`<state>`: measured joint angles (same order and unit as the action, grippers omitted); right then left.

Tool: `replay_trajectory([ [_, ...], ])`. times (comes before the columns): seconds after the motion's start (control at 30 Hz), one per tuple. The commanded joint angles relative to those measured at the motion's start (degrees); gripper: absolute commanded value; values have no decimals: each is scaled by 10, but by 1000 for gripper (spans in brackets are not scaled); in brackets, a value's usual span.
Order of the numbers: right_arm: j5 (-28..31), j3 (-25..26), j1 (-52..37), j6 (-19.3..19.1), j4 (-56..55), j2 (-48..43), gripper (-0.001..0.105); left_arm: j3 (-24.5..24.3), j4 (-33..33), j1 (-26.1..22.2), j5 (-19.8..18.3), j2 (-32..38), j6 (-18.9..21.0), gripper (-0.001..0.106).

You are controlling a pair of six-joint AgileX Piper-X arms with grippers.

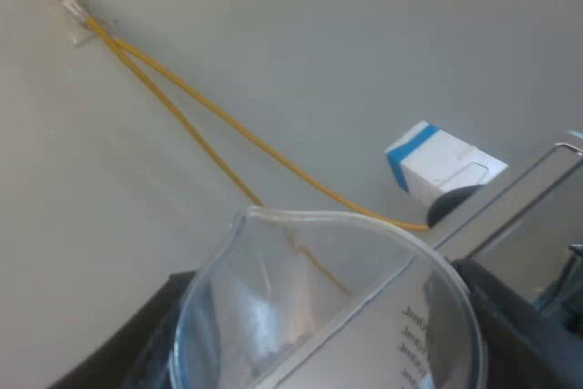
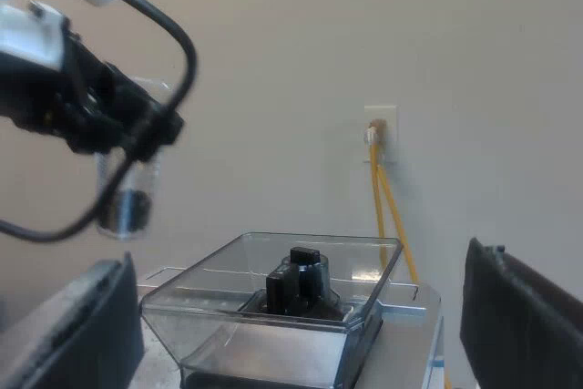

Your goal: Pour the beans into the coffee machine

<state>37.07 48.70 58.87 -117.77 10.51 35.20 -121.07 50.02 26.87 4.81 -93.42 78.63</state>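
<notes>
My left gripper [image 1: 328, 339] clamps the measuring glass [image 1: 319, 298] between its fingers, aloft near a corner of the bean hopper [image 2: 369, 266], dark beans [image 2: 135, 203] at its bottom. My right gripper [image 2: 305, 316] gapes wide, facing the hopper atop the espresso machine [image 2: 405, 300].

Bean hopper [image 2: 273, 302] sits on top of the espresso machine [image 2: 405, 312], straight ahead of the right gripper [image 2: 301, 321] and framed between its wide-apart jaws. Up beside the hopper, higher than its rim, hangs the measuring glass [image 2: 127, 193], gripped between the jaws of the left gripper [image 2: 132, 138]. Behind the machine stands the wall [image 2: 273, 61], with a socket [image 2: 380, 125] on it above hopper height, and two cables [image 2: 390, 216] drop from that socket down behind the machine's top. A box [image 1: 442, 166] sits beyond the machine's edge, close to the wall, cables passing near it
</notes>
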Motion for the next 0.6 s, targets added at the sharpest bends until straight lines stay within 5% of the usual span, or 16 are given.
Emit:
replay_trajectory([
  [0.03,3,7,1,-9,3,-5,74,-6,-7,20,0,0,-43,0],
  [0.1,3,7,1,-9,-9,-5,74,-6,-7,38,13,-4,-115,0],
  [0.27,4,7,1,-9,-23,-5,74,-6,-7,62,42,-20,-176,0],
  [0.4,4,7,1,-9,-23,-5,74,-6,-7,81,97,-27,-280,0],
  [0.6,4,7,1,-9,-23,-5,74,-6,-7,94,100,-27,-376,0],
])
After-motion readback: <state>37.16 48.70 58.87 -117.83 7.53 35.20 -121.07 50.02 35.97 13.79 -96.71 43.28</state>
